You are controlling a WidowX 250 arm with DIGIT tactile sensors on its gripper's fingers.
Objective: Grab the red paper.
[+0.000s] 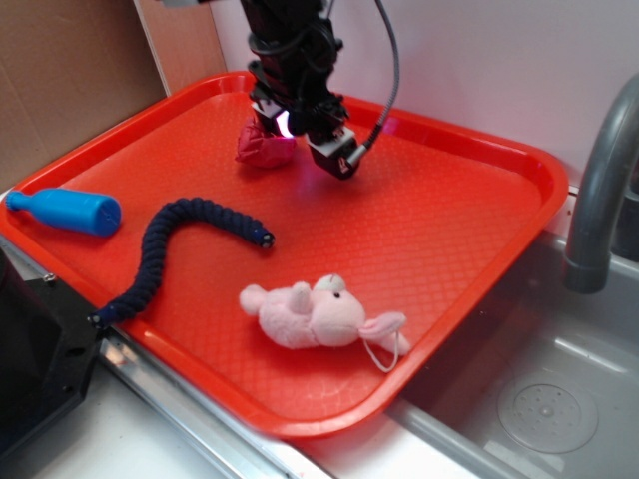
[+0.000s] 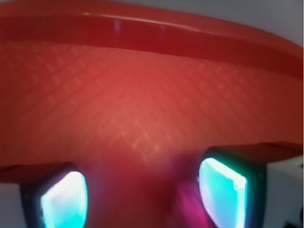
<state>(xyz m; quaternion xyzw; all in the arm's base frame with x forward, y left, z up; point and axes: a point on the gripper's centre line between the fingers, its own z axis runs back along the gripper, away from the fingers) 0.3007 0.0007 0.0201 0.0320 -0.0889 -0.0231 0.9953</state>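
Pincer [image 1: 285,125] low over the tray [image 1: 429,230], fingers [image 2: 64,199] spread, red paper [image 1: 262,148] at one of them, not yet pinched.

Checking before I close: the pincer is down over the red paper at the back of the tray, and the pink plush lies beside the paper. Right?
Not quite. The pincer is at the red paper, but the pink plush lies apart from it, near the front of the tray, as the exterior view shows.

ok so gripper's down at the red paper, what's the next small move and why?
Probably centre the gripper on the paper. It sits low over the red paper at the tray's far edge, and the wrist view shows the paper at the right finger, not between the two.
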